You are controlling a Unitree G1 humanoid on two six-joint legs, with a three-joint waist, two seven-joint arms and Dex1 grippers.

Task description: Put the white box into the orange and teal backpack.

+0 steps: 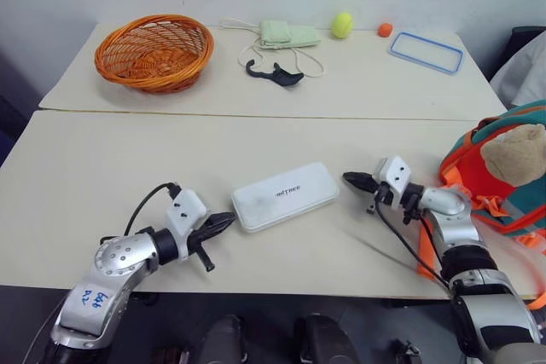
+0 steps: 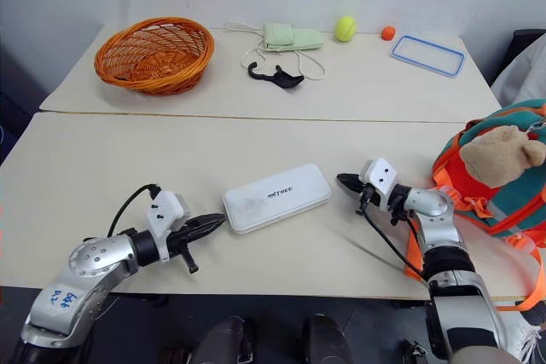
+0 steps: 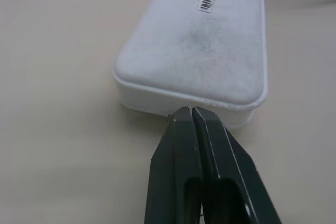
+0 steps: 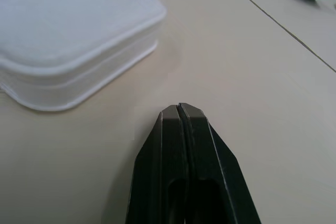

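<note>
The white box [image 1: 285,196] lies flat on the near table, small dark lettering on its top. My left gripper [image 1: 229,220] is shut, its tips right at the box's left end [image 3: 184,109], holding nothing. Off the box's right end, a short gap away, my right gripper [image 1: 349,179] is shut too and points at it [image 4: 178,107]. At the table's right edge sits the orange and teal backpack [image 1: 503,172], with a tan plush toy [image 1: 514,153] on its top.
On the far table stand an orange wicker basket [image 1: 155,51], a pale green pouch with cords [image 1: 288,34], a black curved object [image 1: 275,73], a yellow-green ball [image 1: 342,25], a small orange ball [image 1: 385,30] and a blue-rimmed clear lid [image 1: 426,51]. A seam separates both tables.
</note>
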